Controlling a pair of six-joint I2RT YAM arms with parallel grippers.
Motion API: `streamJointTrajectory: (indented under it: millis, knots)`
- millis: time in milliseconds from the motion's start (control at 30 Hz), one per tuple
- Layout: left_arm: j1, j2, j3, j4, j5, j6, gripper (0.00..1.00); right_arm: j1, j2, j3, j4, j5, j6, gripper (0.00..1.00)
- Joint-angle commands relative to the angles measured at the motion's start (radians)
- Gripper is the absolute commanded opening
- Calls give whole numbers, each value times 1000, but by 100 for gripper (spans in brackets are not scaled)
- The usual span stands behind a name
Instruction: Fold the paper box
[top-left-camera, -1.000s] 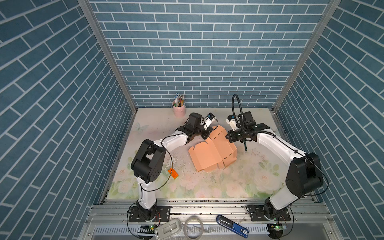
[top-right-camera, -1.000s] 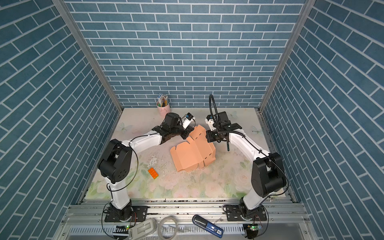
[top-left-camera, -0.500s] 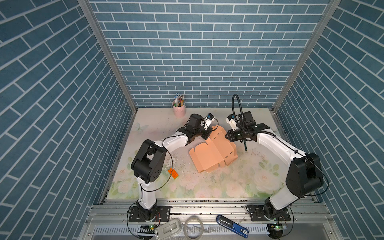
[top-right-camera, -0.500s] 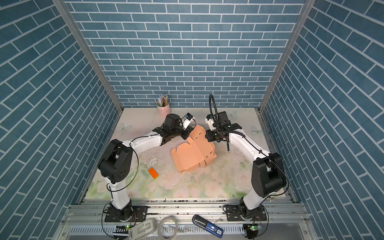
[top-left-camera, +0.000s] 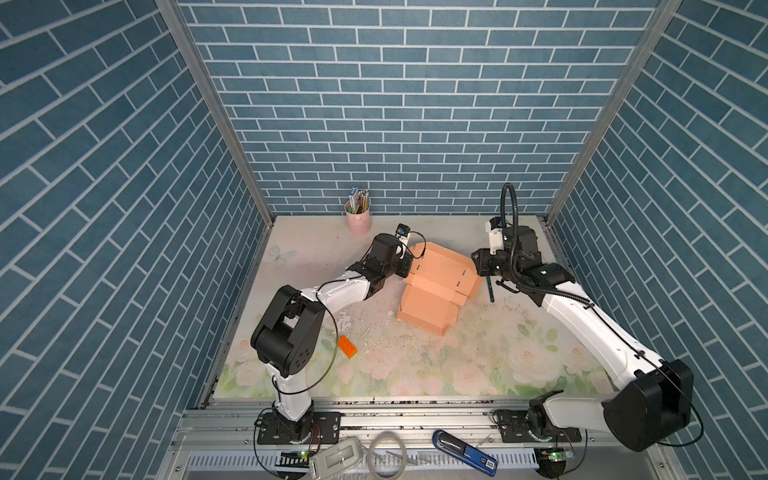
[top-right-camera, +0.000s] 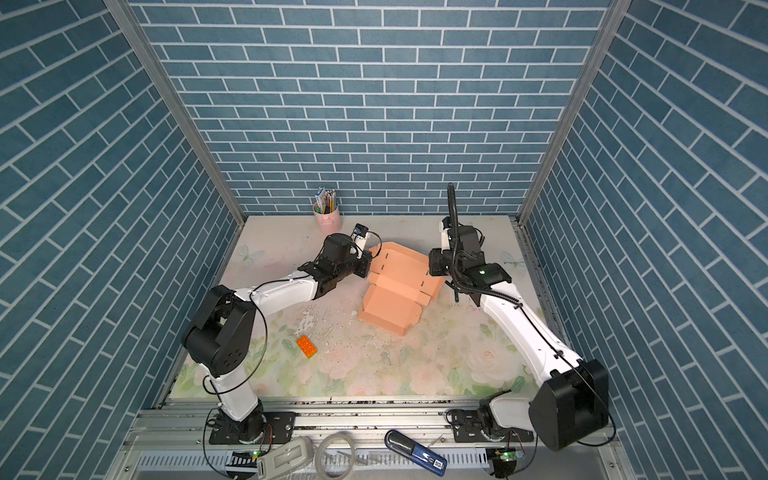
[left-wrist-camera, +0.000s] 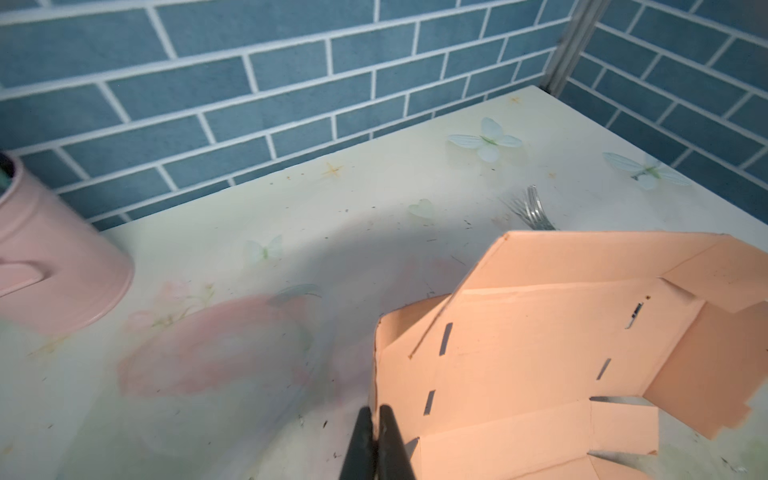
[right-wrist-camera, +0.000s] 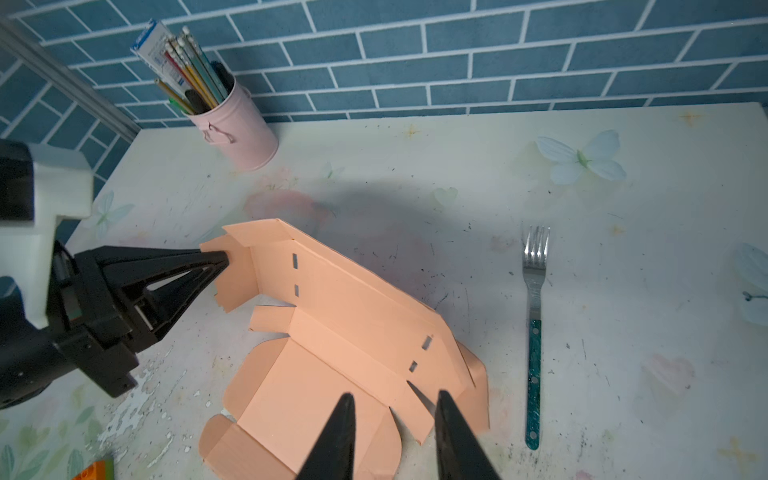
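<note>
- Your paper box (top-left-camera: 432, 286) sits at the back middle of the surface (top-left-camera: 415, 374), between the two arms. It is half formed: one panel lies flat toward the front, and the slotted wall behind it stands tilted up.
- A second ago the right claw (right-wrist-camera: 392, 399) was pinched shut at the right end of the box. Now its fingers stand apart over that end and grip nothing.
- The left claw (left-wrist-camera: 376, 411) has not changed. Its fingers are together, clamped on the thin edge of the left end flap, and they hold that flap upright.
- The box itself has turned and shifted a little to the right and back.
- My reading is that the right-end fold has been let go. The flaps there look splayed outward rather than tucked, so you will probably need to take hold of that side again.
- The long axis runs from claw to claw across the surface, with the right end a little nearer the front. The open side faces up and toward the arm bases.
- A fork (right-wrist-camera: 534, 316) lies near the right end, not touching it.
- The pink pencil cup (top-left-camera: 358, 218) stands behind the left arm.
- The orange brick (top-left-camera: 347, 347) lies well apart, toward the front left.
</note>
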Motion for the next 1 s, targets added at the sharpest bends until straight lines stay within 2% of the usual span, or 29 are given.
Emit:
streamJointTrajectory:
  millis: [0, 133, 267, 533, 967]
  knots:
    - [-11, -54, -61, 60, -146, -73, 2, -3, -41, -61, 68, 44, 80, 35]
    - [-20, -85, -127, 104, -175, -96, 2, -3, -74, -151, 141, 28, 92, 37]
    - [-28, -122, -200, 167, -179, -114, 2, -3, -86, -234, 229, -36, 73, 40]
    - [-47, -154, -241, 194, -197, -125, 1, -11, -64, -379, 415, -109, 62, 42]
    - [-52, -154, -257, 213, -180, -112, 1, -20, 32, -445, 530, -41, 71, 41]
